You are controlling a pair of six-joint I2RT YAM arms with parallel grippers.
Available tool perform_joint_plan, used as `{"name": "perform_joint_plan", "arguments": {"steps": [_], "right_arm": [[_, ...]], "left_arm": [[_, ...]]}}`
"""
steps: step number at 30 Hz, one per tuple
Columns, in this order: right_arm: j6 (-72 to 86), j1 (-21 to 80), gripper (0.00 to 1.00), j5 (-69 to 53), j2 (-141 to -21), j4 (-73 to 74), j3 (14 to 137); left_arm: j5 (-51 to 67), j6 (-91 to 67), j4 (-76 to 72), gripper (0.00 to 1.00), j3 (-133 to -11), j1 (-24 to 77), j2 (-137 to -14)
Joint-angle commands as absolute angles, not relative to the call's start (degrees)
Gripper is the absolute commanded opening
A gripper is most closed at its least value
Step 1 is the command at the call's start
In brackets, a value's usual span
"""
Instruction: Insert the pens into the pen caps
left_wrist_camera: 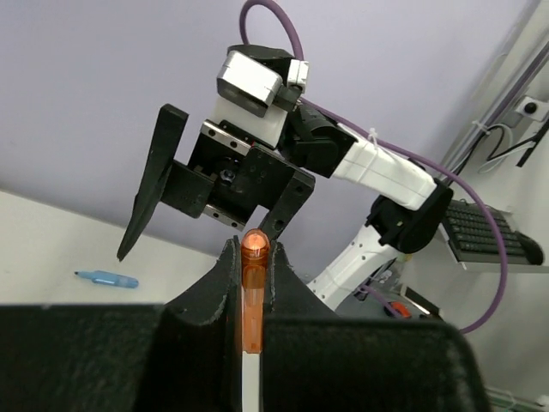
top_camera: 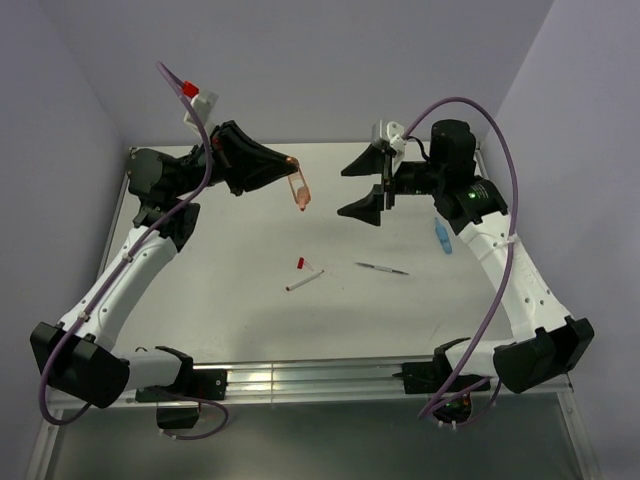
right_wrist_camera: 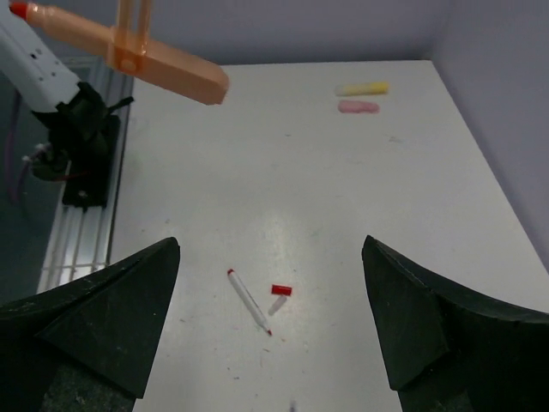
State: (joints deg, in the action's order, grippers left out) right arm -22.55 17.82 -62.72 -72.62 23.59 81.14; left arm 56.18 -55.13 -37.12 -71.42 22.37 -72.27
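Note:
My left gripper is shut on an orange pen, held up in the air over the far middle of the table. Its rounded orange end sticks out past the fingertips, and a white part shows lower between the fingers. The same orange pen crosses the top left of the right wrist view. My right gripper faces it from the right, open and empty. On the table lie a white pen with a red tip and a red cap.
A thin grey pen lies right of centre. A blue pen lies under my right arm. A yellow pen and a pink pen lie side by side. Purple walls close the back and sides.

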Motion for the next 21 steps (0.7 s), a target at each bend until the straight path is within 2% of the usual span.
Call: {"name": "perform_joint_plan", "arguments": {"steps": [1, 8, 21], "right_arm": [[-18.6, 19.8, 0.93, -69.4, -74.7, 22.1, 82.9], [-6.5, 22.4, 0.93, -68.3, -74.6, 10.6, 78.2], [-5.1, 25.7, 0.91, -69.5, -74.8, 6.9, 75.4]], "left_arm": [[59.2, -61.2, -45.6, 0.00, -71.5, 22.1, -72.4], [58.4, -64.2, -49.2, 0.00, -70.2, 22.1, -73.5], [57.7, -65.2, -51.0, 0.00, -67.6, 22.1, -74.3]]}}
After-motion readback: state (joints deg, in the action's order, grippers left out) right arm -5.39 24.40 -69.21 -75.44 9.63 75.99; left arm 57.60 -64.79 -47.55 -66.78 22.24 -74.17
